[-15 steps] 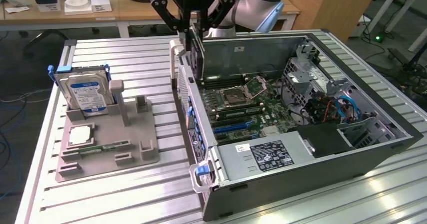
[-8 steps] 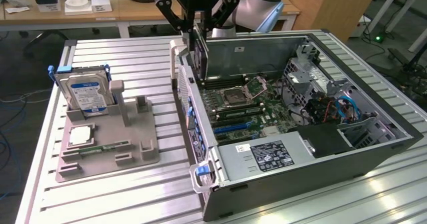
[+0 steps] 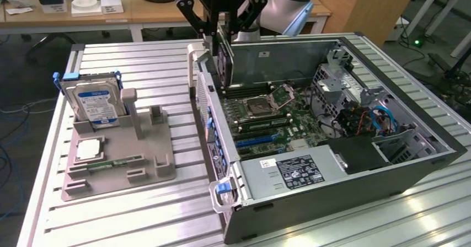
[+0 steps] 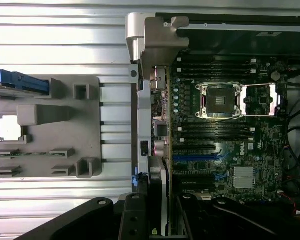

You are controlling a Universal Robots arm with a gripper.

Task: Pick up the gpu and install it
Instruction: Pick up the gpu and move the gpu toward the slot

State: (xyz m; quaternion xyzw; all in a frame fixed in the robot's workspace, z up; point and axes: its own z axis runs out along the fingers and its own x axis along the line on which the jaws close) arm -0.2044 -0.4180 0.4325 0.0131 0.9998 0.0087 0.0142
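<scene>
My gripper (image 3: 224, 29) hangs over the far left corner of the open computer case (image 3: 331, 203), shut on the gpu (image 3: 225, 59). The card hangs upright and edge-on, its dark face away from the case's inside, its lower end just above the case's rear wall. In the wrist view the gpu (image 4: 159, 192) appears edge-on with its silver bracket, held between my black fingers (image 4: 134, 220), above the case's rear edge. The motherboard (image 3: 265, 114) lies below, its blue slot (image 4: 197, 156) bare.
On the exterior view's left stands a grey holder tray (image 3: 154, 170) with a silver hard drive (image 3: 92, 103), a white chip (image 3: 87, 149) and a narrow memory stick (image 3: 114, 162). The case holds a power supply (image 3: 294, 172) and cables (image 3: 375, 120). Desks stand behind.
</scene>
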